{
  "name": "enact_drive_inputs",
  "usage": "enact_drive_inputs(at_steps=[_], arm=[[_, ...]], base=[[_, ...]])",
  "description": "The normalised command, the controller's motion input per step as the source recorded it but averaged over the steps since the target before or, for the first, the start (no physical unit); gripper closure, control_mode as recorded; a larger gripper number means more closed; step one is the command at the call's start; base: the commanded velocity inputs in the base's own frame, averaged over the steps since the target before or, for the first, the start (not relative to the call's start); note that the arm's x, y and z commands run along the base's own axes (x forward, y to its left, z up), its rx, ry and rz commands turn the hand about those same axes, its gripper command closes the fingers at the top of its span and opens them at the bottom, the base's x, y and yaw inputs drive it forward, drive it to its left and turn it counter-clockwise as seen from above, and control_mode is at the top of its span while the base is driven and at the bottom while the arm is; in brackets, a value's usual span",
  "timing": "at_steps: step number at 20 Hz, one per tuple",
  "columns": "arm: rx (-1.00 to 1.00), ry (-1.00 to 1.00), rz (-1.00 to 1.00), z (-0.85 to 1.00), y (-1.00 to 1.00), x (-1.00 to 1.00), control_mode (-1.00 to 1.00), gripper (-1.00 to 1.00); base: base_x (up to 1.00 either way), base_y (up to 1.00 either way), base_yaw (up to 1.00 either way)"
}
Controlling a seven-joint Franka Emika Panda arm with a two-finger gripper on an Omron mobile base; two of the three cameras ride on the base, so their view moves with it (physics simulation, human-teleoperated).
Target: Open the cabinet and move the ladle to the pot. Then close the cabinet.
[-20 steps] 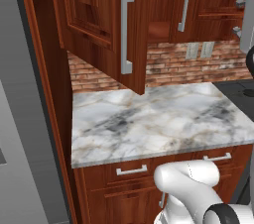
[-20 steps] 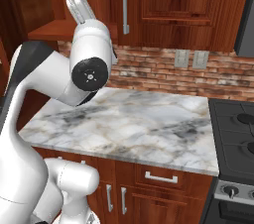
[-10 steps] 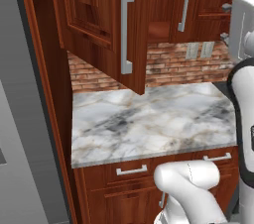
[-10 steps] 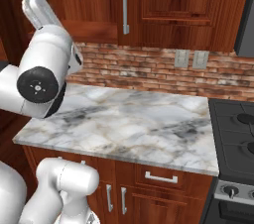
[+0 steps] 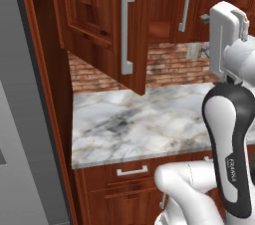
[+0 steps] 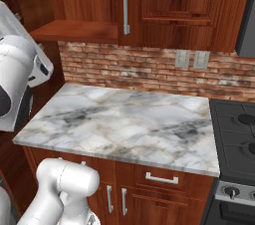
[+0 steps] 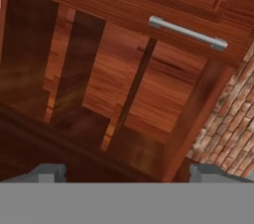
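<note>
The cabinet [image 5: 107, 25] has one door swung out above the table [image 6: 129, 124], and the jaws stand wide apart, facing its inside.

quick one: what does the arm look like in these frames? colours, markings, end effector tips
Glossy white arm with rounded shells; one link wears a black inset panel with small white lettering, reading "FRANKA". Dark round joint cap in the right base view. The end effector has two small grey, blocky fingertips. No cables visible.

The cabinet [image 5: 149, 15] is hung above the counter [image 5: 149, 124], its open door [image 5: 99, 25] at nine o'clock; the stove [image 6: 236, 134] is set at three o'clock.
</note>
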Motion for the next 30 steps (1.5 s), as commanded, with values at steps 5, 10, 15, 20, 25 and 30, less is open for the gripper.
enact_drive_inputs(at_steps=[5, 10, 15, 20, 25, 30], arm=[[0.00, 0.00, 0.00, -0.14, 0.54, -0.24, -1.00, -1.00], [0.00, 0.00, 0.00, -0.14, 0.46, -0.15, -1.00, -1.00], [0.00, 0.01, 0.00, -0.17, 0.39, -0.08, -1.00, -1.00], [0.00, 0.02, 0.00, -0.28, 0.42, -0.01, -1.00, -1.00], [0.00, 0.00, 0.00, -0.17, 0.33, -0.02, -1.00, -1.00], [0.00, 0.00, 0.00, -0.05, 0.32, -0.01, -1.00, -1.00]], base=[[0.00, 0.00, 0.00], [0.00, 0.00, 0.00], [0.00, 0.00, 0.00], [0.00, 0.00, 0.00], [0.00, 0.00, 0.00], [0.00, 0.00, 0.00]])
